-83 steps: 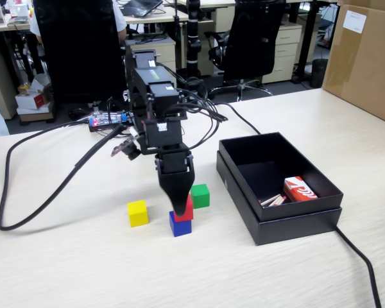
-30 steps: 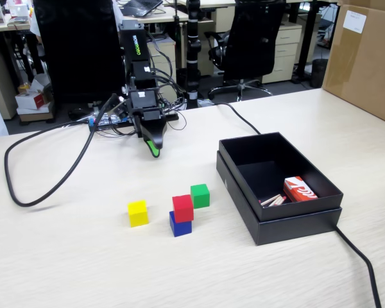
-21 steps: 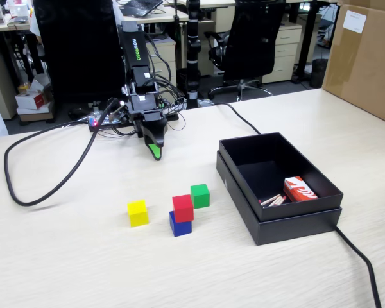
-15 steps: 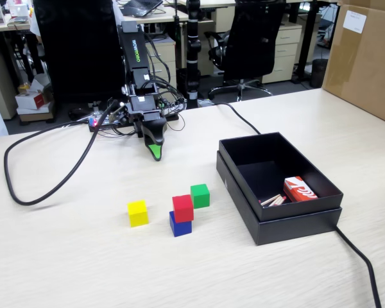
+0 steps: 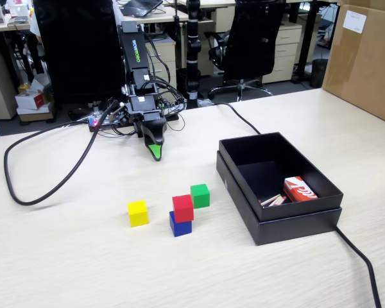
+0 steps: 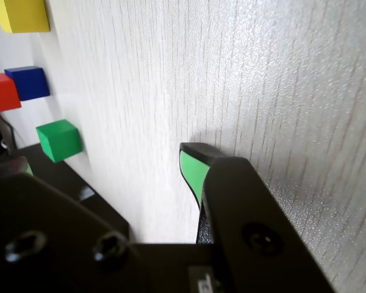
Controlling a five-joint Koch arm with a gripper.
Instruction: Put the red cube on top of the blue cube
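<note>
An office is being shown: black swivel chairs (image 5: 253, 38), drawer pedestals (image 5: 287, 48) and desks (image 5: 9, 29) are being seen behind the pincer (image 5: 155, 151).

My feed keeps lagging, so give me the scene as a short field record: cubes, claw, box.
red cube: sitting on top of the blue cube
green cube: on the table, just behind-right of the stack in the fixed view
yellow cube: on the table, left of the stack, apart from it
claw: back near the arm's base, holding nothing, clear of the cubes; open or shut cannot be told
black box: right side, contains a red-and-white packet
</note>
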